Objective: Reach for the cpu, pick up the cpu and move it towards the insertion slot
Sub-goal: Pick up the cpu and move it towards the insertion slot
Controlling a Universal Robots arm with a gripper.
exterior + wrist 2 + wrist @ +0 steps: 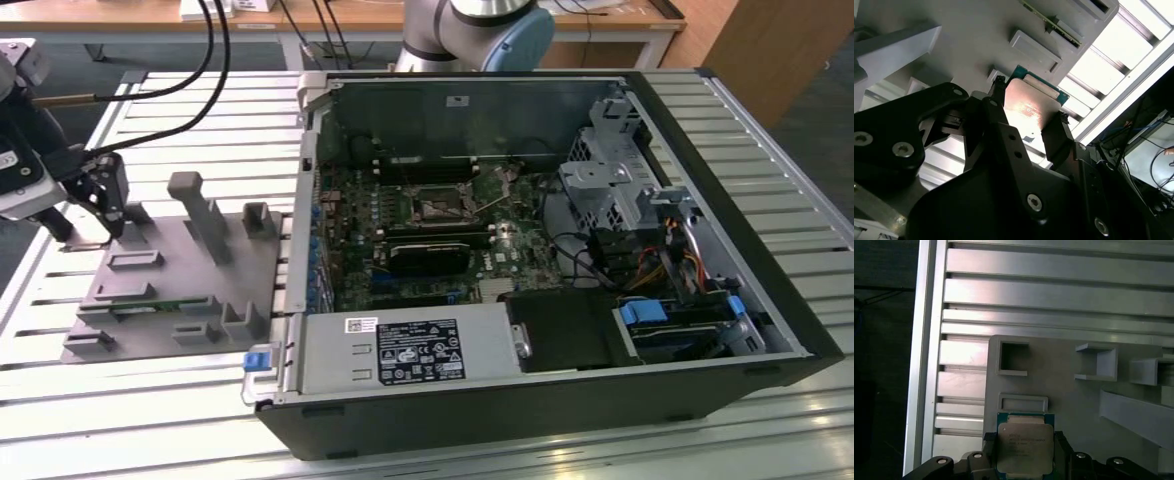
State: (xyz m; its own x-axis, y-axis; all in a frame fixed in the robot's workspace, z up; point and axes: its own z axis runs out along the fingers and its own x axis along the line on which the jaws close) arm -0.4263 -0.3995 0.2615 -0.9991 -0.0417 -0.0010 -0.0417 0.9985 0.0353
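1. slatted metal table (160, 400): carries all items. no fault noted.

2. open computer case (727, 170): lies on its side on the exterior view's right. its raised near wall stands between the work area and the board. risk, in my judgement: a low carry could strike that wall and knock the part loose.

3. grey fixture plate (167, 275): on the exterior view's left, well apart from the board, with upright blocks near the gripper's position. risk: a block could snag a finger or the part.

4. gripper (87, 232): over the far corner of the plate. the fingers (990, 452) are closed in on two opposite edges of the chip, pinching it. risk: the hold is on thin edges only, so the chip may tilt or slip.

5. insertion slot (438, 206): mid-board, dark centre, unoccupied. risk: a tilted chip could damage the socket contacts.

6. cpu (1025, 445): between the fingers, above the plate beside a shallow recess. whether it is clear of the plate cannot be told.
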